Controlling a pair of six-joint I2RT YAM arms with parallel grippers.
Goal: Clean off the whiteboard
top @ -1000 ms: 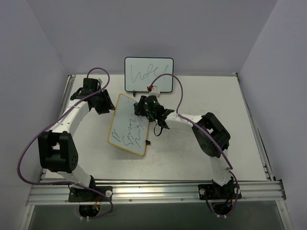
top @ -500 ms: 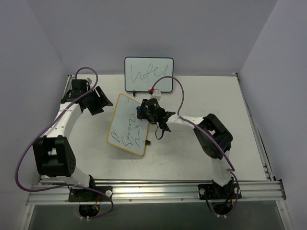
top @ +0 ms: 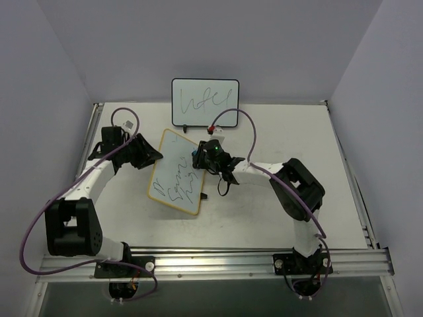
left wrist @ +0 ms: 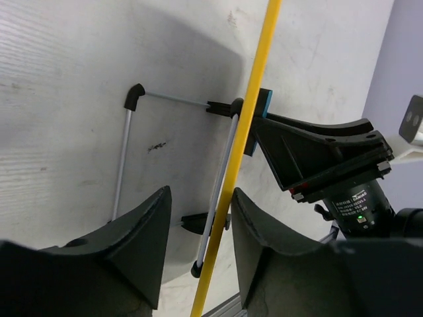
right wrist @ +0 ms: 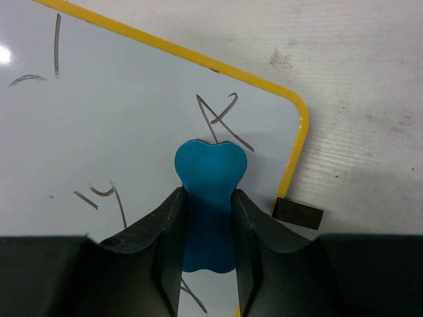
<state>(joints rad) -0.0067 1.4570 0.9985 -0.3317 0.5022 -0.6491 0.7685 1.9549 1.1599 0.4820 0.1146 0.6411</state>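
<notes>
The whiteboard (top: 173, 175), tan-yellow framed with dark scribbles, stands tilted at mid table. My right gripper (top: 200, 157) is shut on a blue eraser (right wrist: 210, 165) whose tip presses on the white surface (right wrist: 99, 132) near the board's upper right corner, beside a scribble. My left gripper (top: 152, 155) is at the board's upper left edge. In the left wrist view its jaws (left wrist: 199, 193) are open and straddle the yellow frame edge (left wrist: 250, 119), which lies close to the right finger. The board's wire stand (left wrist: 124, 155) shows behind.
A black-framed upright whiteboard (top: 205, 102) with one scribble line stands at the back of the table, just behind my right gripper. A black clip foot (right wrist: 297, 212) sits by the board's corner. The metal rail (top: 211, 261) runs along the near edge.
My left gripper moved only a little, staying by the board's upper left edge, jaws around the frame. My right gripper with the eraser shifted slightly right along the board's top.
</notes>
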